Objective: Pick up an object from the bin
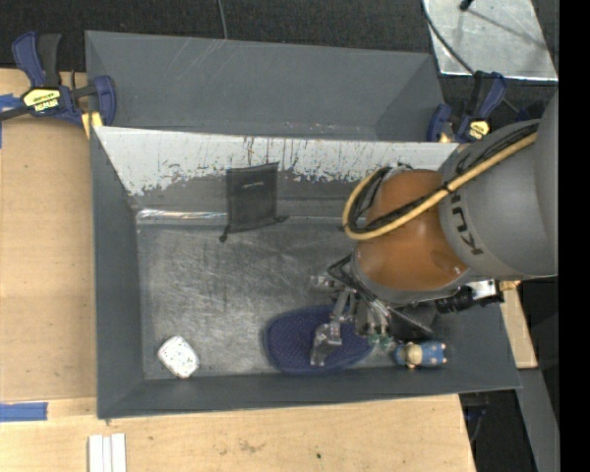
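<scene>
The jaws are down at the right half of a dark blue oval pad, which lies on the floor of the bin against its near wall. Whether the jaws are apart or together cannot be told. Just right of the pad lies a small blue-and-yellow toy. Well left of the pad lies a white lump. Beyond the pad, a black pouch leans on the far wall.
</scene>
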Tool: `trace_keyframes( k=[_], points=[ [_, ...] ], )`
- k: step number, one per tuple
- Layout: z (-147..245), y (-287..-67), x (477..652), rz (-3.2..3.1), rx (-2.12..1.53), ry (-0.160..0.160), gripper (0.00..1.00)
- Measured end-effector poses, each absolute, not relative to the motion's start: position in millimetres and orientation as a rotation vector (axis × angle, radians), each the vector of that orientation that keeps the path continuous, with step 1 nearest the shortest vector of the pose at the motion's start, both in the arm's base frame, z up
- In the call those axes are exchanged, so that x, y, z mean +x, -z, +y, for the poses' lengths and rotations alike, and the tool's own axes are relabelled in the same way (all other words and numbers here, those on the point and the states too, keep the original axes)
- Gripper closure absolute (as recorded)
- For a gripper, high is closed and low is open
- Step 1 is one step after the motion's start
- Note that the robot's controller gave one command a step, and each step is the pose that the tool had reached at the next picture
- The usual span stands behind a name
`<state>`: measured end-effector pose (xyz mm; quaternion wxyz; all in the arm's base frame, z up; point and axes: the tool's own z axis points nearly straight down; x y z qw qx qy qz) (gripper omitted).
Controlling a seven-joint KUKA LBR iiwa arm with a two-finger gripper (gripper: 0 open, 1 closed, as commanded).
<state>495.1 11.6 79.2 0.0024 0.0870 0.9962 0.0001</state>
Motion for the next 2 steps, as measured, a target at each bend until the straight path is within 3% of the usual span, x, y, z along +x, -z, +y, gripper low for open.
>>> trace_keyframes(
  k=[1, 2],
  points=[
    [12.0, -81.2, 492.9, 3.136, 0.271, -0.001, 1.0],
    [-17.8, -301.4, 489.3, 3.122, -0.235, 0.003, 1.0]
  ],
)
